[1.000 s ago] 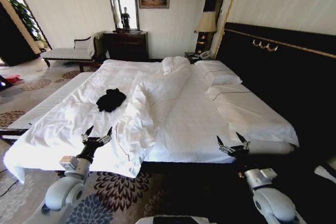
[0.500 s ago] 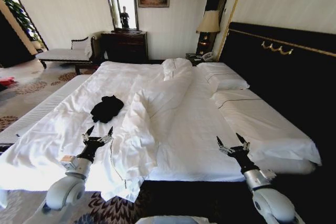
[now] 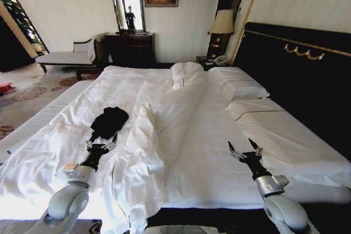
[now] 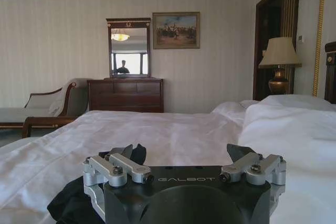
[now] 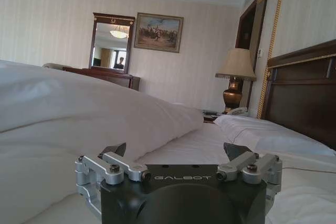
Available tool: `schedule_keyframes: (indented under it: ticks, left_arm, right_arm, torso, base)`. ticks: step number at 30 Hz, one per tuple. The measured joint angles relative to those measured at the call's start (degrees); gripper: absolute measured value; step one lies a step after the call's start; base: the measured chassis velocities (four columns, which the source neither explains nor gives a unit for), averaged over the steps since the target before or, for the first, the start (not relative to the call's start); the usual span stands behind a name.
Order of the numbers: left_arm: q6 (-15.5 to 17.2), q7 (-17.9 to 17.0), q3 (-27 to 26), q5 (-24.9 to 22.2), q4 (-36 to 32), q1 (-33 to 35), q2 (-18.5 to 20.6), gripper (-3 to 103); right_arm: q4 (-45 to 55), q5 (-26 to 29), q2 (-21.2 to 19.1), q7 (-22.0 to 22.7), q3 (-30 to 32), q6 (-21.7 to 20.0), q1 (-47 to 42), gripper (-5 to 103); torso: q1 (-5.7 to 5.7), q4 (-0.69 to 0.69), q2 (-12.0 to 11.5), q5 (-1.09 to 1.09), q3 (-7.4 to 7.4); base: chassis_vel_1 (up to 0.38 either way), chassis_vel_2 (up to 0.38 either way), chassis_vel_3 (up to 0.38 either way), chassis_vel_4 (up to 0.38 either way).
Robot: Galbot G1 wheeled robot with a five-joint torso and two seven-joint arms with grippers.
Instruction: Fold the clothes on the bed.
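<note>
Head view shows the large double bed (image 3: pixel 208 135) with white duvet and dark wooden headboard now reaching down to the picture's lower edge, where a second ago patterned carpet lay below its near side; the whole scene has shifted, so the camera has moved closer. The crumpled black fabric T-shirt (image 3: pixel 109 121) lies on the duvet toward the bed's left side, nearer the foot than the pillows, beside a long raised fold of white bedding. The left gripper (image 3: pixel 101 144) hovers over the duvet just short of the shirt, its fingers spread wide and holding nothing; earlier the shirt lay well beyond it. Left wrist view has the dark cloth (image 4: pixel 73 203) right at the open fingertips. The right gripper (image 3: pixel 245 149) hangs over the bed's right half by the near side edge, fingers likewise spread and empty.
</note>
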Motion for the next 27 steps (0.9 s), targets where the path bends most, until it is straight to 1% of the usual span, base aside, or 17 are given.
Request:
schedule_keyframes:
  ticks: [6,27]
  left_arm:
    - [0.0,0.0,0.0,-0.3,0.1,-0.1,0.0,100]
    - [0.0,0.0,-0.2,-0.7,0.1,0.2,-0.5,100]
  right_arm:
    - [0.0,-0.3,0.2,0.0,-0.1,0.0,0.0,100]
    - [-0.1,-0.3,0.5,-0.1,-0.4,0.0,-0.2,100]
  torso:
    - [-0.01,0.0,0.0,0.0,0.0]
    - [-0.01,0.0,0.0,0.0,0.0]
  base:
    - [0.114,0.175,-0.108,-0.161]
    - [0.158,0.192,-0.155,-0.205]
